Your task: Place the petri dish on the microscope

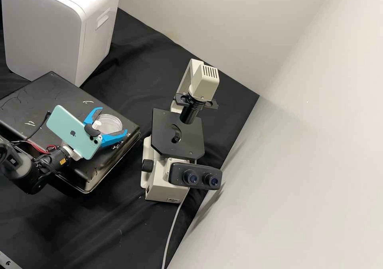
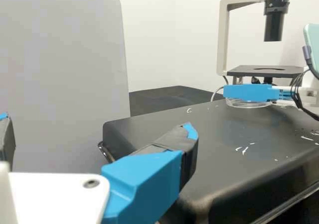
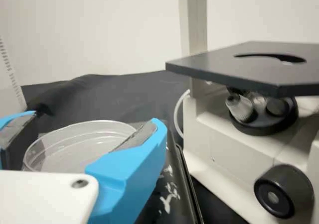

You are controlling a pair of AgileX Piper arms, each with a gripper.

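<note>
Two bright blue fingers of the right gripper (image 1: 113,122) are closed on the round clear plastic petri dish (image 1: 107,122) in the high view, one finger at each side of its rim. The dish rests on the flat black case (image 1: 44,97), at the case's corner nearest the beige microscope with black eyepieces (image 1: 159,181). The microscope stands toward the bench's right edge. Its square black stage (image 1: 163,121) has an opening in the middle, which is probably the goal.

In the left wrist view the left gripper (image 2: 97,127) is low, in front of the large white appliance (image 2: 60,59), with its fingers apart and nothing between them. This side-on look gives the heights, which the high view flattens. The stage (image 2: 266,70) sits clearly above the dish (image 2: 247,103), and the black condenser tube (image 2: 274,22) hangs over the stage. A good lift would therefore go straight up first, above the stage's edge, and then across with the dish kept level.

In the right wrist view the pads (image 3: 132,137) seem to touch the dish (image 3: 75,149) on both sides, a contact too small to judge from above. This view also shows the metal objective lenses (image 3: 241,107) under the stage, which the plate covers in the high view. The grip should be gentle, because a thin wall may flex or slip. The dish is best lowered flat over the opening and released once it rests.
</note>
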